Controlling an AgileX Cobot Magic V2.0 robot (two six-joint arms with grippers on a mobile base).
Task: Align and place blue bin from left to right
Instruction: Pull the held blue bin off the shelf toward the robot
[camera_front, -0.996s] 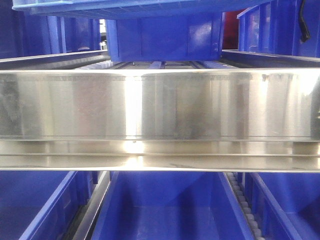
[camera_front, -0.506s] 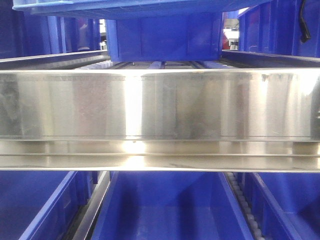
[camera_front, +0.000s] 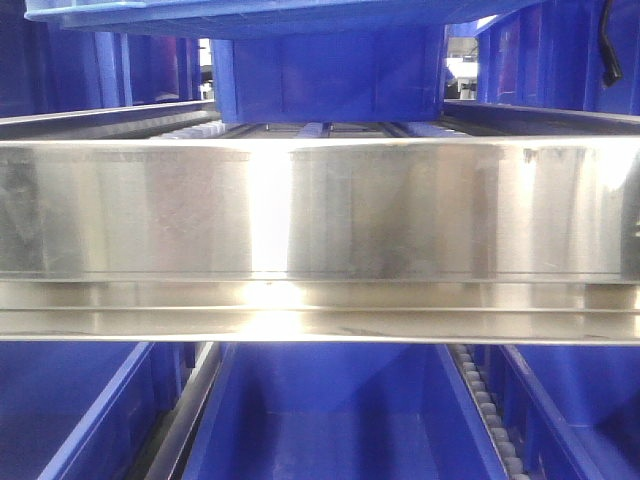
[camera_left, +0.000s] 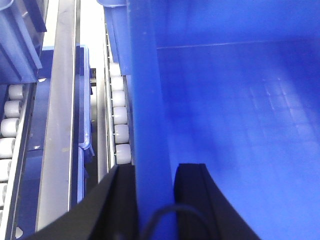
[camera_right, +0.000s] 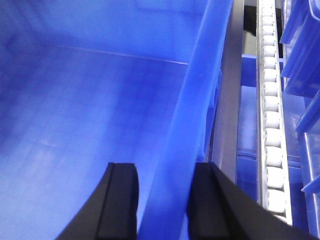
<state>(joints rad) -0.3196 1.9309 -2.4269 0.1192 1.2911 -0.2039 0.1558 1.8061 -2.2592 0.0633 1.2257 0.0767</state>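
Setting: a warehouse or logistics storage area. Indicators: a stainless-steel rack beam (camera_front: 320, 225) across mid-frame, roller tracks (camera_right: 272, 125) along the right edge, and blue storage bins (camera_front: 330, 410) standing in lanes on two rack levels.

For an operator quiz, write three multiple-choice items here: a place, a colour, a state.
1. The left gripper sits: A) astride the blue bin's side wall B) under the bin C) far from the bin.
2. The rollers beside the bin are: A) black B) white C) red.
3. The bin's visible inside is: A) full of boxes B) wet C) empty.
Answers: 1 A, a finger shows on each side of the wall; 2 B, a white row in the left wrist view; 3 C, only bare floor shows.
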